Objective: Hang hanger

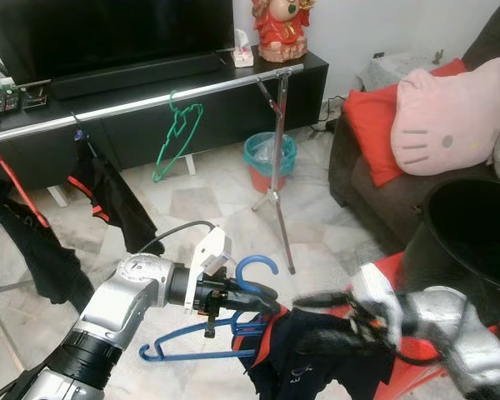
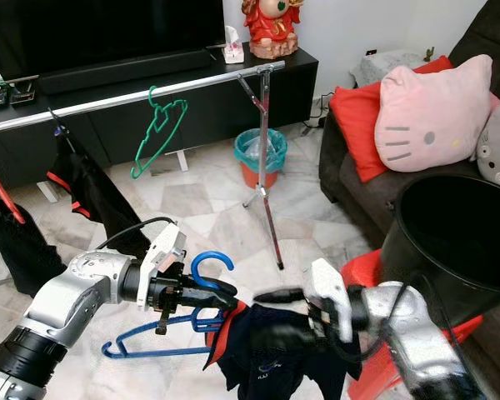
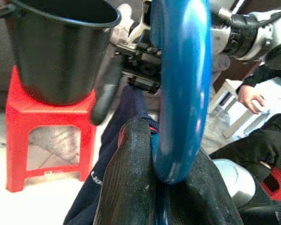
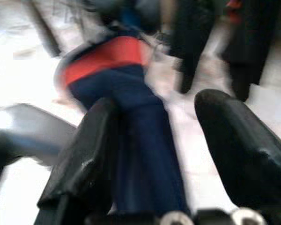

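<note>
My left gripper (image 1: 252, 293) is pinched shut on the neck of the blue hanger (image 1: 202, 340); its hook (image 1: 258, 268) points up and its long bar lies flat, side to side; a dark shirt (image 2: 271, 354) hangs on it; my right gripper (image 4: 164, 154) is open beside the shirt, holding nothing; the rail (image 1: 142, 102) is up ahead, well apart; my left arm is nearer.

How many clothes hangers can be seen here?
At least 3: a green hanger hanging empty on the silver rail, a red hanger with dark clothes at the rail's far left end, and a blue hanger held by the left gripper. Garments on the rail may hide more.
</note>
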Motion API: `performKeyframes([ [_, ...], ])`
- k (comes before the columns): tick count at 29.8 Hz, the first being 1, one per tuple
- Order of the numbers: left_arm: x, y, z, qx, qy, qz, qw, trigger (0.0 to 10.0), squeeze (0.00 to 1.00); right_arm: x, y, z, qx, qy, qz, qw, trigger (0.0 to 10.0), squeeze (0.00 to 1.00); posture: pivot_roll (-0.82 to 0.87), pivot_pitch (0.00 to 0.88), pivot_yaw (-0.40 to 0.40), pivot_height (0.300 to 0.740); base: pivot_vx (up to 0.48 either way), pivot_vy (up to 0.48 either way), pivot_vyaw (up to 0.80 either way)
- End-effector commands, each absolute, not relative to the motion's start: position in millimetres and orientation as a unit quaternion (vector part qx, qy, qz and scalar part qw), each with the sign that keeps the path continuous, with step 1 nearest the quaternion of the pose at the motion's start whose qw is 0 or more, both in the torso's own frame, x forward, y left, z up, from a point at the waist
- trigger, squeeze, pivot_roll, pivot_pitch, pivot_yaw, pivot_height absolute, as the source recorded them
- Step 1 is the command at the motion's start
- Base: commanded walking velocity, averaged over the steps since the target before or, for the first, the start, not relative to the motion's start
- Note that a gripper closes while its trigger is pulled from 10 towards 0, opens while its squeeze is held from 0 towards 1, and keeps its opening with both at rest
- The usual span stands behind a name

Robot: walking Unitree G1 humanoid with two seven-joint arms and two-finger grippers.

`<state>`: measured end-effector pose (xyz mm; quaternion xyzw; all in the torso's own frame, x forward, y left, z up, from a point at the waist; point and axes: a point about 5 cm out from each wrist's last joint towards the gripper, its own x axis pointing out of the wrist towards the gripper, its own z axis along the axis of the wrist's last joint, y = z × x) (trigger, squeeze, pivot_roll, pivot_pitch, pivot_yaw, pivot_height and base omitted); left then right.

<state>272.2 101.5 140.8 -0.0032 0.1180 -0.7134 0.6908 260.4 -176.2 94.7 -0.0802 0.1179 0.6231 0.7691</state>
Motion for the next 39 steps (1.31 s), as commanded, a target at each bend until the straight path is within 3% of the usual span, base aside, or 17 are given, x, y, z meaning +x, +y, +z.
performKeyframes([
  [1, 272.0, 99.1, 151.5, -0.007, 0.095, -0.727, 0.68, 10.0, 0.0, 264.0, -180.8, 92.7, -0.1, 0.122, 0.602, 0.783, 10.0, 0.0, 0.0, 0.06, 0.034, 0.74, 0.0, 0.0, 0.0],
  [16, 272.9, 98.7, 152.0, -0.008, 0.094, -0.726, 0.681, 10.0, 0.0, 263.5, -178.7, 91.2, -0.091, 0.117, 0.615, 0.775, 10.0, 0.0, 0.0, 0.06, 0.035, 0.74, 0.0, 0.0, 0.0],
  [18, 272.8, 98.2, 152.0, -0.008, 0.094, -0.727, 0.681, 10.0, 0.0, 263.8, -177.0, 91.2, -0.09, 0.115, 0.615, 0.775, 9.5, 0.0, 0.0, 0.059, 0.036, 0.74, 0.0, 0.0, 0.0],
  [19, 272.7, 97.8, 152.0, -0.008, 0.094, -0.727, 0.68, 10.0, 0.0, 263.9, -176.1, 91.9, -0.088, 0.112, 0.617, 0.774, 6.9, 0.0, 0.0, 0.059, 0.036, 0.74, 0.0, 0.0, 0.0],
  [20, 272.3, 96.9, 152.1, -0.009, 0.093, -0.728, 0.679, 10.0, 0.0, 265.5, -174.6, 93.5, -0.083, 0.106, 0.616, 0.776, 3.5, 0.0, 0.0, 0.059, 0.036, 0.74, 0.0, 0.0, 0.0],
  [22, 272.2, 96.6, 152.1, -0.009, 0.093, -0.728, 0.679, 10.0, 0.0, 266.2, -174.2, 94.0, -0.082, 0.105, 0.615, 0.777, 3.5, 0.0, 0.0, 0.059, 0.036, 0.74, 0.0, 0.0, 0.0],
  [23, 272.1, 96.5, 152.1, -0.009, 0.093, -0.729, 0.678, 10.0, 0.0, 266.0, -173.7, 94.4, -0.08, 0.104, 0.618, 0.775, 0.0, 0.0, 0.0, 0.059, 0.035, 0.74, 0.0, 0.0, 0.0],
  [39, 271.8, 95.6, 151.9, -0.011, 0.093, -0.73, 0.677, 10.0, 0.0, 262.0, -169.7, 94.3, -0.063, 0.106, 0.637, 0.761, 0.0, 0.0, 0.0, 0.058, 0.035, 0.74, 0.0, 0.0, 0.0],
])
